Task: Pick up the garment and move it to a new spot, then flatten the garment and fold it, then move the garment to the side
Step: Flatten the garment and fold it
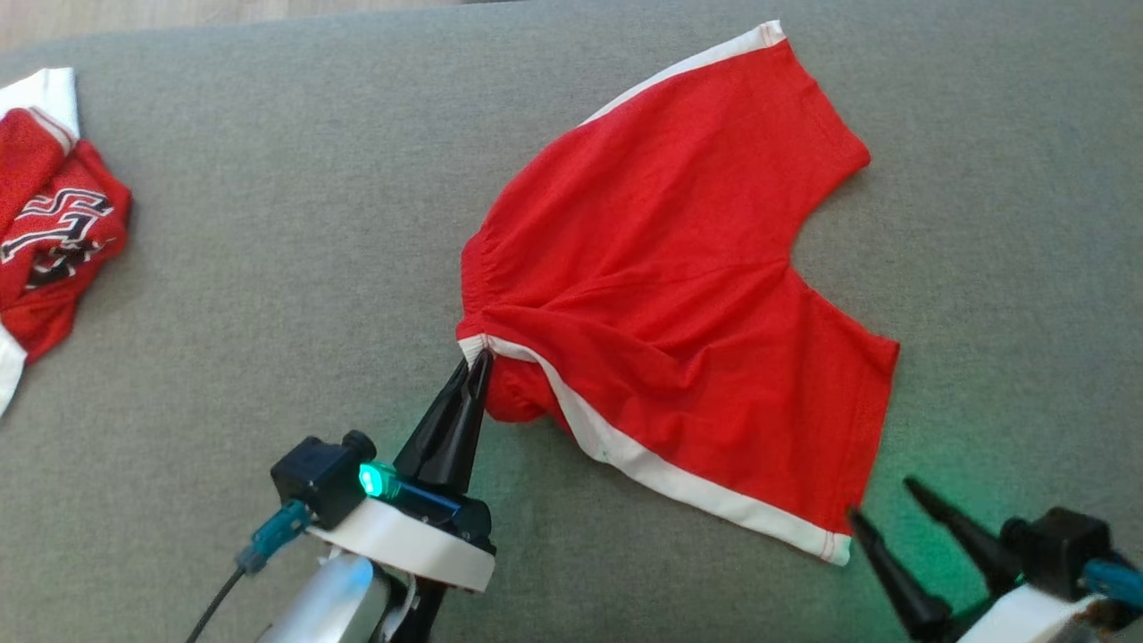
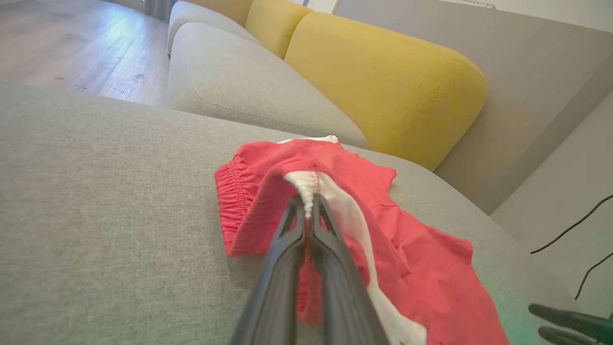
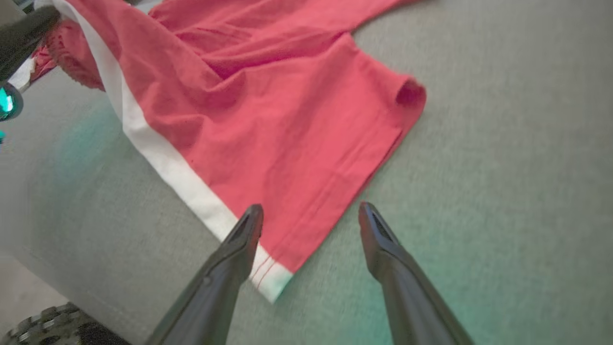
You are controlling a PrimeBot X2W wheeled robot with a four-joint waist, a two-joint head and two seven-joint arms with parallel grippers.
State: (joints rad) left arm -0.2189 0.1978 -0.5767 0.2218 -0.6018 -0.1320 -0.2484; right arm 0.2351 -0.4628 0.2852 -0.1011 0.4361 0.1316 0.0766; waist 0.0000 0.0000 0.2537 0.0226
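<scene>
The left gripper [image 1: 480,362] [image 2: 309,203] is clamped tight on a pair of red fabric shorts with white side stripes [image 1: 679,268] [image 2: 421,268] [image 3: 268,96], pinching the white stripe at the gathered waistband corner and lifting that corner slightly. The right gripper [image 1: 881,498] [image 3: 310,211] stands with its jaws spread wide and holds nothing, poised at the lower hem corner of the near leg, one finger over the white stripe's end; whether it touches the cloth cannot be told. The shorts lie spread across the grey woven upholstered surface [image 1: 268,268], legs pointing to the robot's right. Well apart at the left edge lies a crumpled red jersey with black-and-white lettering [image 1: 54,223]. Beyond is a yellow sofa cushion [image 2: 383,81].
</scene>
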